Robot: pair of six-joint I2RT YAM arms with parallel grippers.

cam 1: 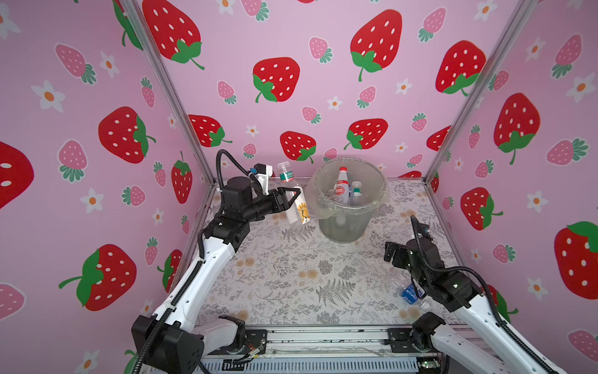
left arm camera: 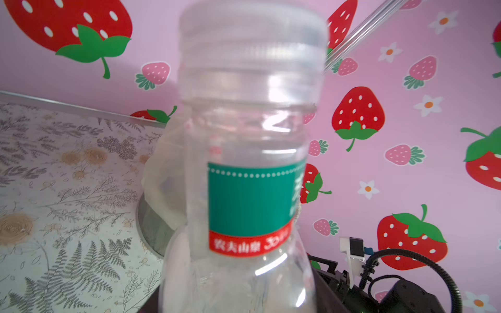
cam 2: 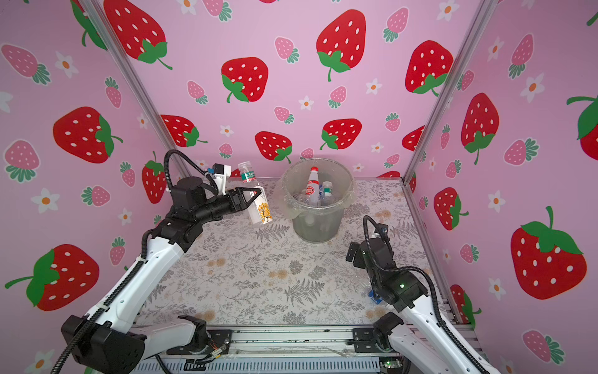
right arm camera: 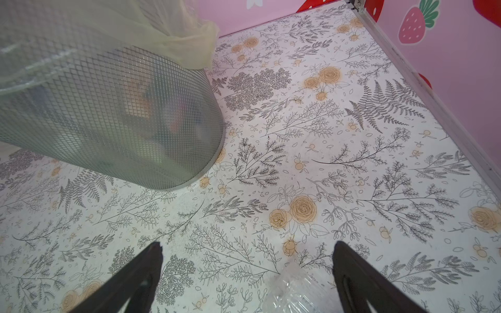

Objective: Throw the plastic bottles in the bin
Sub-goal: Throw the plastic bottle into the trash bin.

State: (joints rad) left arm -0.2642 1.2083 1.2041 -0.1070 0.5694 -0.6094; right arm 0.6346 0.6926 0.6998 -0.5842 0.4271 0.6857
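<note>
Starting nearest, a crushed bottle (cam 1: 408,291) is seen lying flat on the worktop (cam 1: 291,285) at the near right, partly hidden under the right arm. The right hand (right arm camera: 245,271) is poised just beyond it with its jaws spread wide, and nothing is gripped. This bottle is judged to be empty, very light and thin-walled. Its creased plastic would give under pressure and could slide off smooth pads. A hold across the flattened body at the blue label is judged soundest, or at the stiffer neck if that can be reached.

Farther back on the left, a held bottle (cam 1: 302,213) is clamped in the left hand (cam 1: 296,196), the jaws closed on its clear middle between the green label and the sunflower one. It is carried clear of the worktop and tilted, cap uppermost, just left of the bin (cam 1: 343,223) and about level with the rim. It is not yet over the opening. The body is judged light and springy, so a firm squeeze would dent it and not break it. The grip at mid-body leaves both ends free to swing.

Farthest, the bin stands at mid-worktop near the back wall, lined with a clear bag (cam 1: 315,194). Several bottles (cam 1: 341,186) are inside.
</note>
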